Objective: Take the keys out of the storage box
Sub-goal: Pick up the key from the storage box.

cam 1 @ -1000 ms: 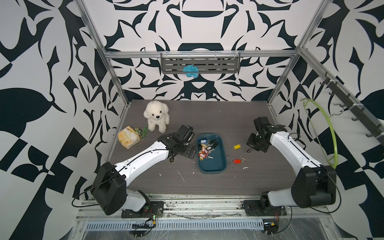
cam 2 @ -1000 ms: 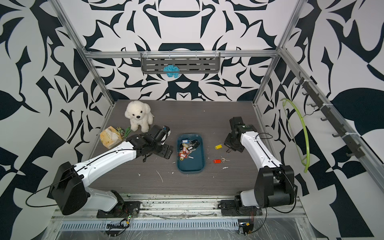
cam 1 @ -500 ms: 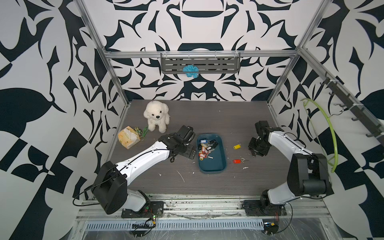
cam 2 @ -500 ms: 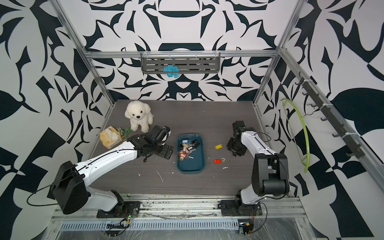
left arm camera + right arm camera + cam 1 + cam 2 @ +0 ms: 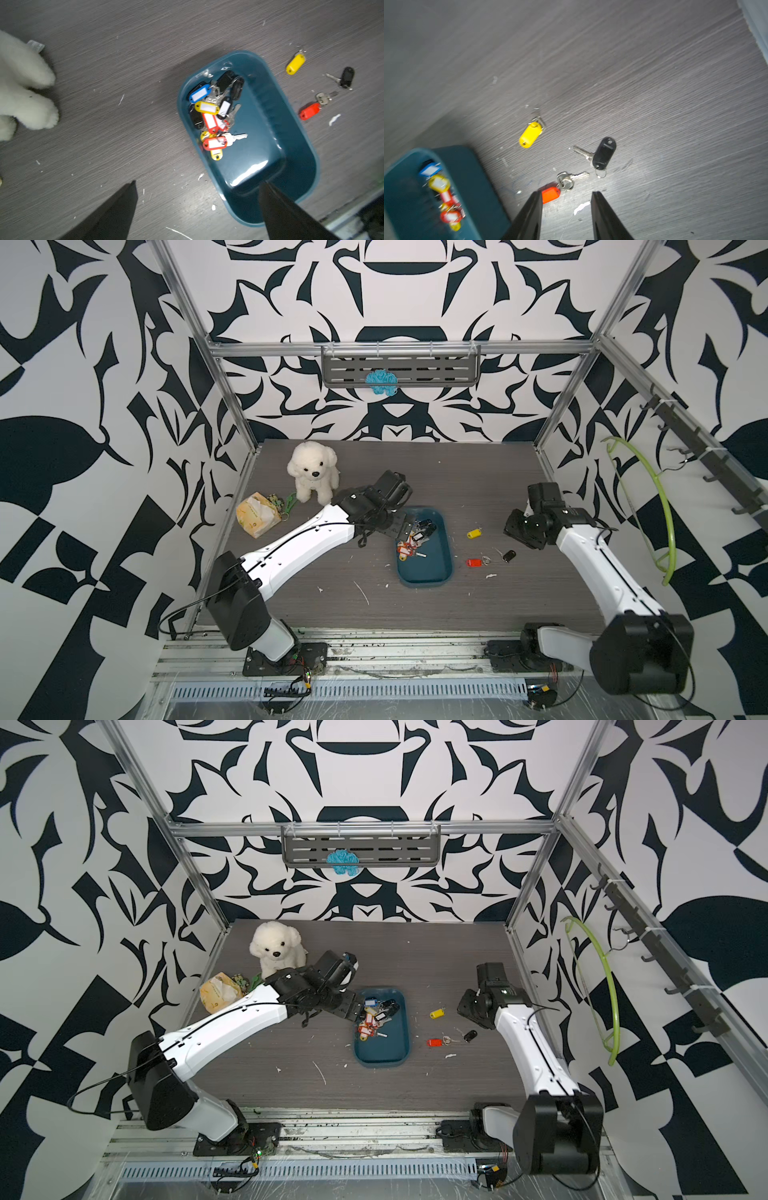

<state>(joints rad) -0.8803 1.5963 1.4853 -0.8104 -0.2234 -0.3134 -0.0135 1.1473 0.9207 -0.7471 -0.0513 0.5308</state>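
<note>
Right claw point(image 5: 566, 192) (parted, empty) hovers near three keys point(image 5: 604, 153) beside storage box point(image 5: 477, 176).

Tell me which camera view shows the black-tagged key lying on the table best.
The right wrist view: the black-tagged key appears large and sharp, with blade and ring visible. The left wrist view shows it smaller. In both top views it is only a small dark speck.
</note>
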